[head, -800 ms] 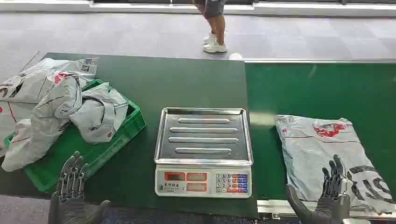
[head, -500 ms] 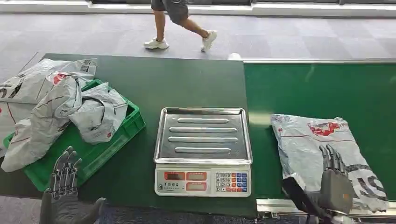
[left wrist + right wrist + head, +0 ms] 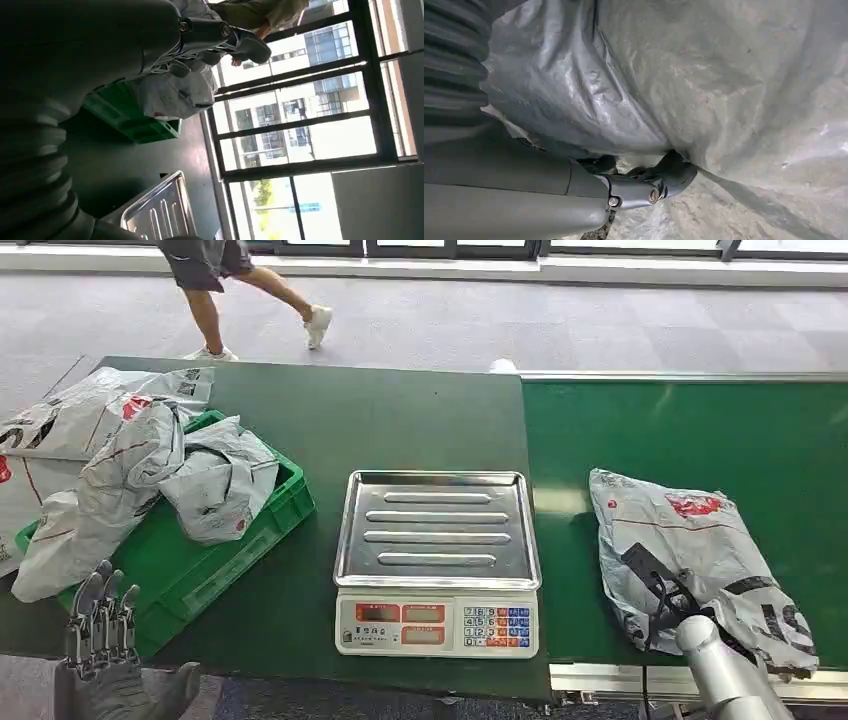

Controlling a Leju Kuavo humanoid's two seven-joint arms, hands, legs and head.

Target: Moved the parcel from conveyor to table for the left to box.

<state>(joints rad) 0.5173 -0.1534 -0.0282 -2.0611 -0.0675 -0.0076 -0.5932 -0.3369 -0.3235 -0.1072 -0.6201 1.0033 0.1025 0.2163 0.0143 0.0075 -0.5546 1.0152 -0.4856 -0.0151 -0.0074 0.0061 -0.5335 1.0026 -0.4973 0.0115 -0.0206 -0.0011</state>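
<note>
The parcel (image 3: 695, 560) lies on the conveyor (image 3: 690, 430), right of the scale (image 3: 437, 560), long axis running from the far belt toward the near edge. The right hand (image 3: 668, 592) grips its bunched near-left edge. The left hand (image 3: 100, 625), fingers apart and empty, hangs beside the green crate (image 3: 215, 565)

L hand (image 3: 100, 640): low at near L, palm away, fingers (image 3: 92, 612) straight, pointing up and apart, thumb out to side, holding nothing. R arm (image 3: 722, 672): silver forearm reaches fwd from lower R. R hand (image 3: 668, 592) down on parcel (image 3: 690, 555); wrist view has index finger pressed into the plastic, bag bunched round it. Full grip: can't tell.
</note>
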